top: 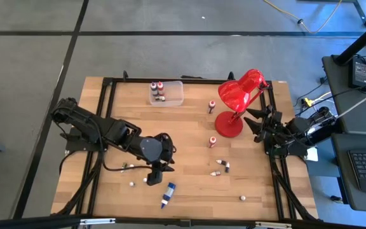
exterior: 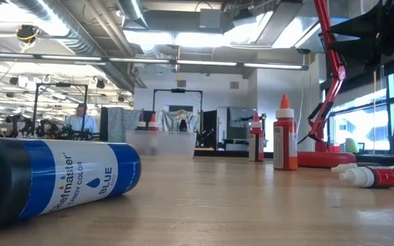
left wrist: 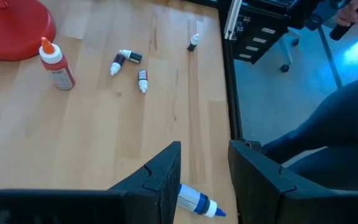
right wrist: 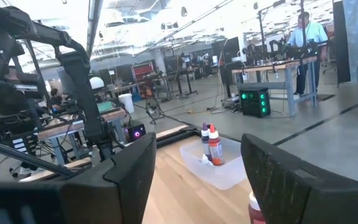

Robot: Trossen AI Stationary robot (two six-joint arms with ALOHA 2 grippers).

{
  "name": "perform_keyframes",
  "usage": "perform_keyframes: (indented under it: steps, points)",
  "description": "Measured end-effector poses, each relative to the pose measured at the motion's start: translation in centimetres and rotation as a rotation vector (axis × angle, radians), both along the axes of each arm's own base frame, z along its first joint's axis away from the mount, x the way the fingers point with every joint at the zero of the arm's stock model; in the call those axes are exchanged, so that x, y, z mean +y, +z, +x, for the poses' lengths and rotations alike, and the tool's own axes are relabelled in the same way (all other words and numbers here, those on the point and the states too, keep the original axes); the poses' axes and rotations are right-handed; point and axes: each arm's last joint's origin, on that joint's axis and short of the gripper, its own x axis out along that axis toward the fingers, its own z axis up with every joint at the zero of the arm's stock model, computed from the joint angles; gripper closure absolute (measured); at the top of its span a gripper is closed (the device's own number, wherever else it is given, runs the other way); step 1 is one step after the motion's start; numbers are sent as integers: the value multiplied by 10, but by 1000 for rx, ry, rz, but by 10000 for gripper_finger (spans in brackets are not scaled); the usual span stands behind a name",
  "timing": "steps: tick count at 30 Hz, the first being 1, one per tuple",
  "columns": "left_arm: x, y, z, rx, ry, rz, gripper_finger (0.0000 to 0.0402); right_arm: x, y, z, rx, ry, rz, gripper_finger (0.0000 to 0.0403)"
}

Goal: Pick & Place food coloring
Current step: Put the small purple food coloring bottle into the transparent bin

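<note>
The long blue food coloring bottle (top: 168, 194) lies on its side near the table's near edge; the low view shows it large (exterior: 53, 178). My left gripper (top: 154, 177) hovers open just left of and above it. In the left wrist view the bottle's capped end (left wrist: 199, 203) shows low between the fingers, untouched. Small red and dark bottles stand (top: 213, 141) or lie (top: 223, 165) on the wood. More stand in the clear box (top: 166, 93). My right gripper (right wrist: 197, 149) waits open at the table's right edge, by the lamp.
A red desk lamp (top: 239, 95) stands at the right far side, its round base (top: 229, 124) on the wood. The clear plastic box sits at the far edge. Stray small bottles lie near the left arm (top: 132, 184) and the near right (top: 241, 198). People are in the room beyond.
</note>
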Motion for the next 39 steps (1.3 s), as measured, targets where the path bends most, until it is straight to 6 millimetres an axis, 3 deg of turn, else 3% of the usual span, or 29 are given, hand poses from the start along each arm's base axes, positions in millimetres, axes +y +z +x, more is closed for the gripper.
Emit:
perform_keyframes:
  steps: [14,27,33,39]
  points:
    - [1,0,1,-8,20,5,269,0,-1,0,10,-1,-5,166]
    - [2,0,1,-18,47,28,170,0,-4,1,46,0,-22,166]
    - [4,0,1,-35,1,115,155,0,-4,1,47,0,-22,166]
    - [11,-14,-13,185,89,113,156,0,-4,1,47,0,-22,166]
